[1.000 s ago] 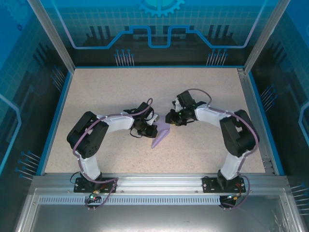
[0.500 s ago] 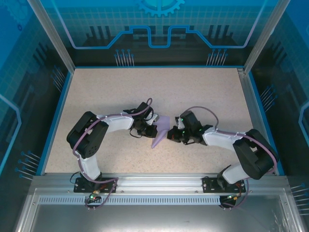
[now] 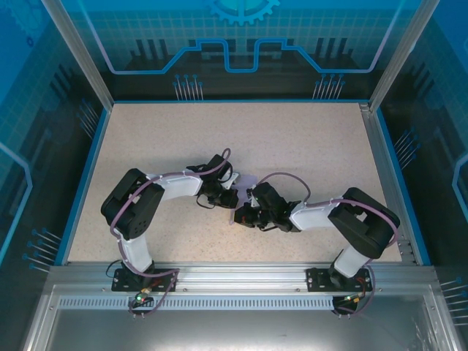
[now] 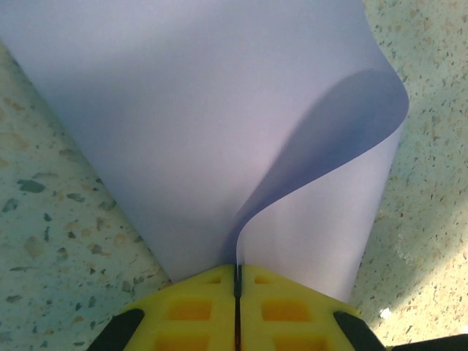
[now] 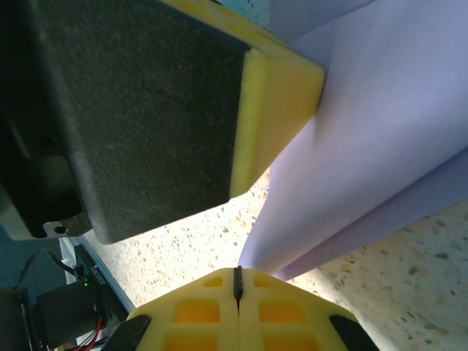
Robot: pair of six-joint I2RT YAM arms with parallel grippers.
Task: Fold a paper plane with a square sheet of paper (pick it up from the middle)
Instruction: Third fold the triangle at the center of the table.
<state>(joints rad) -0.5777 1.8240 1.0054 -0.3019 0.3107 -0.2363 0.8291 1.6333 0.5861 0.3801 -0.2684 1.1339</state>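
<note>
The square sheet of paper (image 4: 219, 110) is pale purple and curls over itself in a loose fold on the table. My left gripper (image 4: 238, 269) is shut on its edge, which runs into the seam between the yellow fingers. In the top view my left gripper (image 3: 227, 196) and right gripper (image 3: 243, 216) meet over the sheet, and only a sliver of the paper (image 3: 246, 183) shows. My right gripper (image 5: 237, 272) is shut, its tips right at a corner of the sheet (image 5: 351, 168), with no paper visible in the seam. One left finger (image 5: 146, 110) looms close above.
The speckled beige table (image 3: 175, 139) stretches open on all sides of the arms. A blue rim (image 3: 82, 183) and metal frame posts border it, with glass walls behind. The metal rail (image 3: 234, 274) at the near edge carries both arm bases.
My right arm has swung from the far right of the sheet down and leftward, its gripper now over the sheet's near end. The left gripper has stayed in place, holding the paper.
</note>
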